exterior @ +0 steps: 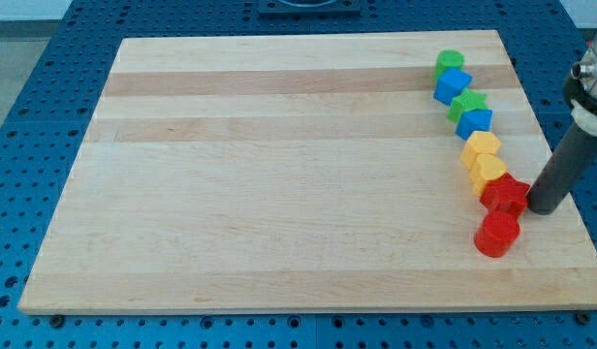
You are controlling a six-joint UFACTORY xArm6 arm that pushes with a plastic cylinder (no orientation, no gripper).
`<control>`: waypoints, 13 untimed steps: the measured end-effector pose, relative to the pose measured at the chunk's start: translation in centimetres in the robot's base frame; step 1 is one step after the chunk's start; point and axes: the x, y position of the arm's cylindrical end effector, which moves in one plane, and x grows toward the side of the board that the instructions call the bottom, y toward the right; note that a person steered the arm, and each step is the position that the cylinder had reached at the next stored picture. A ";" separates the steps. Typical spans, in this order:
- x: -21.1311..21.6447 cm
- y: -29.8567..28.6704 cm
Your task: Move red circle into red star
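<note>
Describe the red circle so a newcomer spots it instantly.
On the wooden board, follow the chain of blocks down the view's right side to its lowest end. The red circle sits last, just below the red star; it is round, not pointed, with my tip up-right of it.

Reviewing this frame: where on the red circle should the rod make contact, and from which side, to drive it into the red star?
No grip is possible; I only push. Contact the red circle on its lower side wall, coming from the view's bottom, since the red star sits just above it, slightly right. My tip is now right of the star, so I must circle below first.
</note>
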 end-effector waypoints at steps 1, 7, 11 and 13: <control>0.5 -1.4; 9.3 -6.4; 6.9 -4.4; 6.9 -4.7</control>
